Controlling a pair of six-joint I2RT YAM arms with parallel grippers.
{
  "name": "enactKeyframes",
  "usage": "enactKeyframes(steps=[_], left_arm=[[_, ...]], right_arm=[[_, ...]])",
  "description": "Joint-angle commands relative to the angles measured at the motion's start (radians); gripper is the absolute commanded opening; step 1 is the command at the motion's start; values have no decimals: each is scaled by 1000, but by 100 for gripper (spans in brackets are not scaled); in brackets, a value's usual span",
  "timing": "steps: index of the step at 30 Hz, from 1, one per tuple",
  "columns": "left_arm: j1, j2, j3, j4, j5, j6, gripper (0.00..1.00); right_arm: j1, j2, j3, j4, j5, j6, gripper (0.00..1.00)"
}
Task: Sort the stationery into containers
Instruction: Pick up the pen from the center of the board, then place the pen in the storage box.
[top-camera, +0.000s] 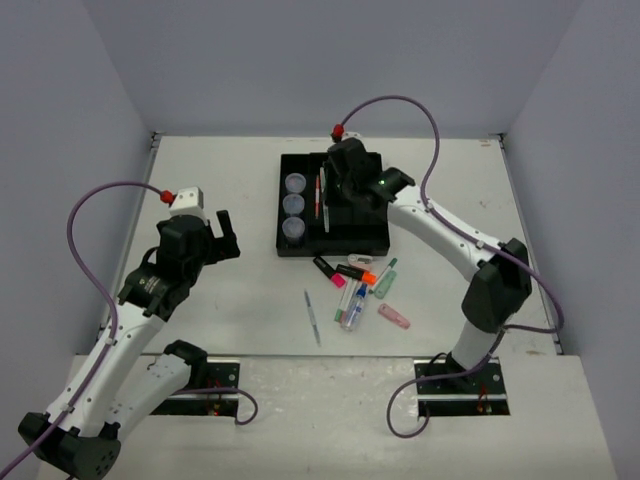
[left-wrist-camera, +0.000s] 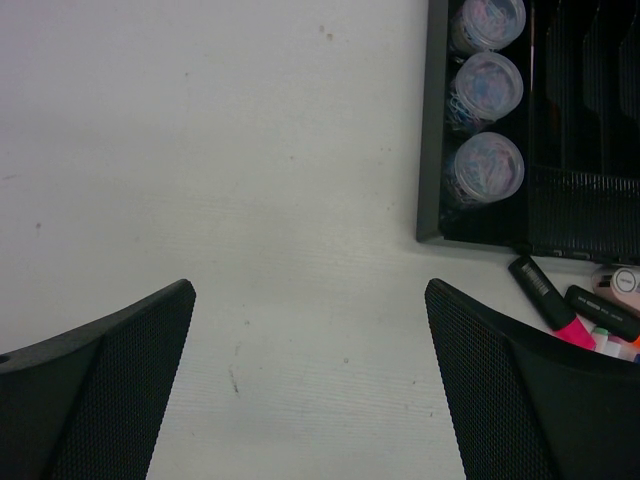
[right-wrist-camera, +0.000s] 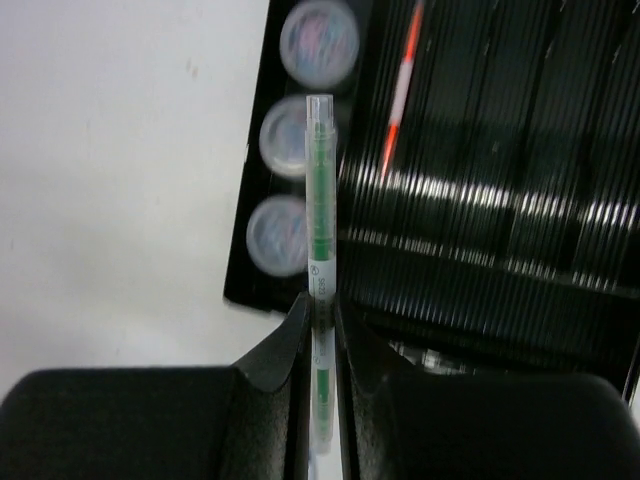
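1. The right pincer is shown pressed together on a green pen, which is pinched near its rear end and points forward over the black tray.
2. The pen is seen above the edge between the wider slot, where three round pots are lined up, and the narrow slots. A red pen is laid in one narrow slot.
3. The left pincer is spread wide and empty above the table, left of the tray.
4. Short markers, a pink eraser and a thin pen are left on the table in front of the tray.
5. The step in hand is judged to be placing the green pen. It should be shifted away from the pots, lined up with a free narrow slot, lowered close and only then released, so that it is not dropped across the ridges.
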Motion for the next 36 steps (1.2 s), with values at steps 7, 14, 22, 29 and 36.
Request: enactKeyframes(steps=[7, 14, 22, 29, 36], left_arm=[[10, -6, -2, 38, -10, 28, 100], [10, -9, -2, 37, -14, 26, 100], [10, -11, -2, 36, -20, 25, 100], [10, -11, -2, 36, -13, 26, 100], [10, -15, -5, 40, -6, 29, 100]], right_arm=[[-117, 475, 524, -73, -48, -51, 0], [-128, 620, 663, -88, -50, -88, 0], [-133, 678, 654, -62, -57, -60, 6], [-133, 684, 651, -57, -51, -51, 45], [-124, 542, 602, -84, -58, -66, 54]])
